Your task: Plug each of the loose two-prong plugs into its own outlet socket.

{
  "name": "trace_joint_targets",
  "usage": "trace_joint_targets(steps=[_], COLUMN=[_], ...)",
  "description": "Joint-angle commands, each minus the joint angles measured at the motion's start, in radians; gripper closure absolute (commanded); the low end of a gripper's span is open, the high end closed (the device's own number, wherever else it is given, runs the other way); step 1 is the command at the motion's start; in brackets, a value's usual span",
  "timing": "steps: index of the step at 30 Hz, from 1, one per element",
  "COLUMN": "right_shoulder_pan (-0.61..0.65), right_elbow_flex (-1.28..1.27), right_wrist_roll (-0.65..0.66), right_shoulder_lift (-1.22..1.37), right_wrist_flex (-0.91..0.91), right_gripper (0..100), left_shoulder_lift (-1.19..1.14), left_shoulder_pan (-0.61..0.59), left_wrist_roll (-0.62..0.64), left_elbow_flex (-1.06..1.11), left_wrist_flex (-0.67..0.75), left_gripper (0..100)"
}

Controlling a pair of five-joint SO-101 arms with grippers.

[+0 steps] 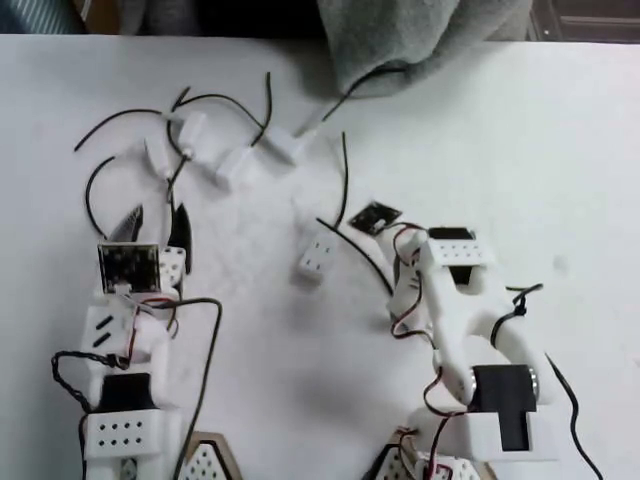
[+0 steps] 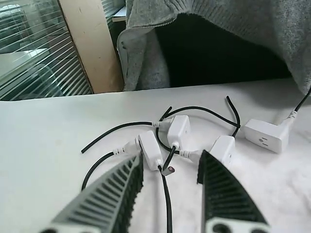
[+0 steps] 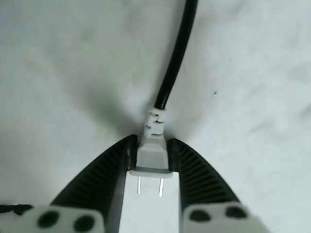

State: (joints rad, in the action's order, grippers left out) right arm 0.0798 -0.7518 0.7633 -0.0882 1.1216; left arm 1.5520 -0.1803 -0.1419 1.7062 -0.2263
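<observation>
Closest in the right wrist view, the right gripper (image 3: 151, 145) is clamped onto a white two-prong plug (image 3: 153, 158). Its ribbed black fingers (image 3: 102, 179) press the plug body from both sides, just below the strain relief. The plug's black cable (image 3: 175, 58) runs away over bare table (image 3: 58, 73), and the two prongs point back toward the wrist.

That looks like the crux to me. With the prongs facing inward, the plug cannot simply be pushed ahead into a socket. Either it needs regripping with the prongs outward, or a socket must be brought squarely onto them. Both blades should line up with the slots before any pressing.

The left gripper (image 2: 171, 156) hovers well above the table with its jaws partly open and nothing between them. It is aimed at a cluster of white cord-ended blocks (image 2: 179, 130) on the far left of the table. Whether those are plugs or sockets I cannot tell. Just right of them lies a socket block (image 2: 265, 136) with its slotted face showing.

Room is tight there. The table's far edge sits close behind the cluster, and a grey cloth (image 1: 400, 40) hangs over that edge. The socket block's cord runs up under the cloth, so it probably has little slack. Loose cords (image 1: 115, 122) curl around the blocks and could catch a finger. The open stretches are the far right of the table and the middle ground between the two arms, which looks the safer place for mating plug and socket.
</observation>
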Motion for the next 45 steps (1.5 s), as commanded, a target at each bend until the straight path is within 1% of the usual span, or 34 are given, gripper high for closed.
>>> trace_joint_targets(steps=[1,6,10,16,21,24,28,30,33,37,40,42,45], right_shoulder_pan=[0.016,0.024,0.035,0.035,0.094,0.168,0.272,0.303,0.308,0.312,0.317,0.317,0.338], right_elbow_flex=[0.144,0.443,0.669,0.899,0.956,0.924,0.83,0.769,0.664,0.529,0.471,0.45,0.439], right_wrist_roll=[-0.034,-0.215,-0.273,-0.333,-0.439,-0.482,-0.483,-0.483,-0.482,-0.482,-0.482,-0.482,-0.488], right_shoulder_lift=[-0.007,-0.007,-0.007,-0.007,-0.018,-0.09,-0.239,-0.297,-0.346,-0.364,-0.366,-0.366,-0.366], right_wrist_flex=[0.05,0.193,0.344,0.455,0.484,0.453,0.38,0.338,0.243,0.065,-0.044,-0.096,-0.127], right_gripper=[97.5,97.5,97.5,97.5,97.5,97.5,97.8,97.8,97.8,97.8,97.8,97.8,97.8], left_shoulder_lift=[0.018,0.022,0.024,0.024,0.024,0.019,0.022,0.022,0.022,0.019,0.021,0.021,0.019], left_shoulder_pan=[-0.002,-0.002,0.007,0.13,0.206,0.237,0.277,0.291,0.312,0.372,0.409,0.429,0.478], left_wrist_roll=[0.011,0.011,0.011,0.005,0.005,0.005,0.003,0.003,0.003,0.003,0.002,-0.038,-0.152], left_elbow_flex=[-0.008,-0.008,-0.008,-0.008,-0.008,-0.008,-0.008,-0.008,-0.008,-0.008,-0.008,-0.008,-0.008], left_wrist_flex=[0.002,0.002,0.003,-0.005,-0.006,-0.018,-0.049,-0.049,-0.049,-0.051,-0.064,-0.072,-0.086], left_gripper=[81,81,81,81,81,81,81,81,81,81,80,80,80])
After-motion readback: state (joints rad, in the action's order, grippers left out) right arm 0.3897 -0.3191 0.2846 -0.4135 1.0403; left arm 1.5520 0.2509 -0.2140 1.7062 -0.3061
